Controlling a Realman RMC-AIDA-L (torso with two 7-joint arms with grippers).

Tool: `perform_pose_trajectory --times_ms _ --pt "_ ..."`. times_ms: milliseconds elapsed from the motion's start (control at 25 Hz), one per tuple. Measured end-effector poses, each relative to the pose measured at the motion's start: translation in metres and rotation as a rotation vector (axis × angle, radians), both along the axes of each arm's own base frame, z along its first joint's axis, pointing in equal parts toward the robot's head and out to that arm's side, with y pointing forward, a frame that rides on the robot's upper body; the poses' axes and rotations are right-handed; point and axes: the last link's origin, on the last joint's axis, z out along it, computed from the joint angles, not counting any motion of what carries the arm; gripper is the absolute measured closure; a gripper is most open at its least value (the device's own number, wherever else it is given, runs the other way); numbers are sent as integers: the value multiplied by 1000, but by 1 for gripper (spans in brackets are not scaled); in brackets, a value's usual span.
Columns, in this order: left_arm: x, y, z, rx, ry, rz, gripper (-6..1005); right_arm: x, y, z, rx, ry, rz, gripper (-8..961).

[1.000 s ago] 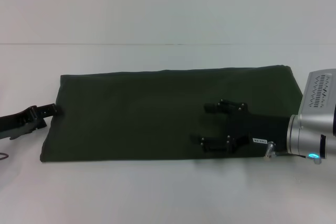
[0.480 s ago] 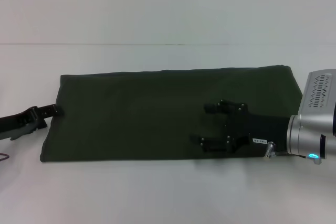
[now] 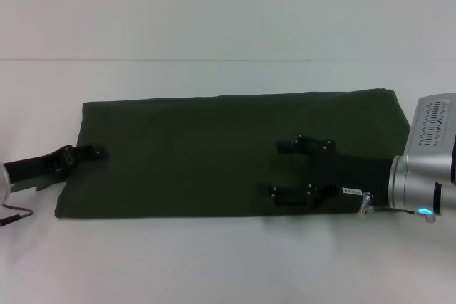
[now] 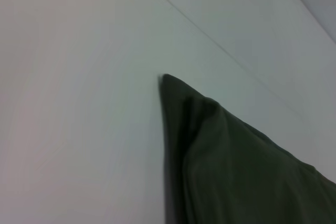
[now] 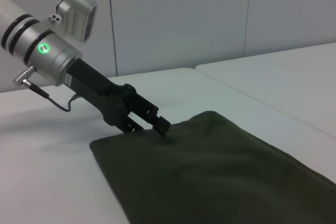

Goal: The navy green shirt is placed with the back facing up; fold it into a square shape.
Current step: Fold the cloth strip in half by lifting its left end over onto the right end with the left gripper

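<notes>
White table [image 3: 228, 261], shirt [image 3: 214, 154], perhaps folded.

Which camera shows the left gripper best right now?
The right wrist view: the left gripper shows whole from the side, its tip on the shirt edge. The head view shows it smaller, at the shirt's left edge. The left wrist view shows only cloth and table.

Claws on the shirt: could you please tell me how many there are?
2. The left claw is at the navy green shirt's left edge; the right claw is over its right half, open.
</notes>
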Motion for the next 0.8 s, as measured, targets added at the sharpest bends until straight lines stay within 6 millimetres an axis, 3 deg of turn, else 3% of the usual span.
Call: perform_pose_trajectory --times_ms 320,800 --pt "13 6 -12 -26 1 -33 281 0 0 0 0 0 0 22" --pt "14 7 -13 2 5 -35 325 0 0 0 -1 4 1 23"
